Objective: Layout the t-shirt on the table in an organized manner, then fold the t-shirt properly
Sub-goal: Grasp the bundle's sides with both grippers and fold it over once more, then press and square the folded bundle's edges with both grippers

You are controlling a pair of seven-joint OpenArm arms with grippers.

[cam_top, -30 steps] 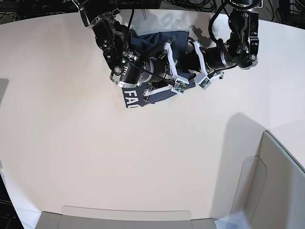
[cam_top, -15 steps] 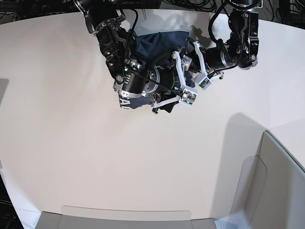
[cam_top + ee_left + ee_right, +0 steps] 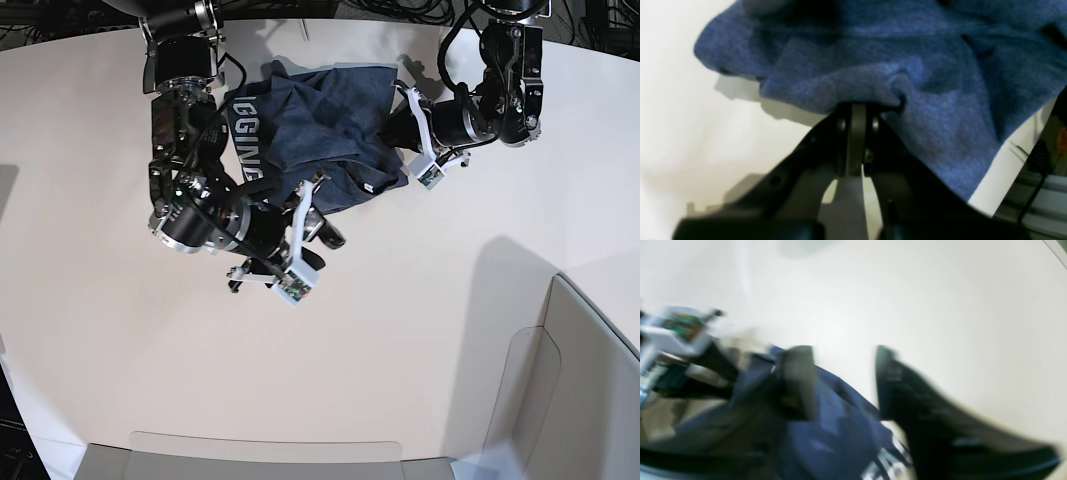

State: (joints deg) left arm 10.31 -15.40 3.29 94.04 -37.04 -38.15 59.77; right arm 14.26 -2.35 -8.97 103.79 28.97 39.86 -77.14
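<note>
The dark navy t-shirt lies rumpled at the far middle of the off-white table, white lettering showing on its left side. My left gripper is at the shirt's right edge. In the left wrist view this gripper is shut, pinching a fold of the blue t-shirt. My right gripper is at the shirt's near edge. The right wrist view is blurred; there the gripper has its fingers apart, with the t-shirt low between them and bare table beyond.
Grey translucent bin walls stand at the near right and along the near edge. The two arms are close together over the far middle of the table. Cables hang beyond the far edge.
My right arm has swung from over the shirt toward the near left. The shirt has come uncovered and spread wider, its lettering now on the left. The left arm has stayed put.
</note>
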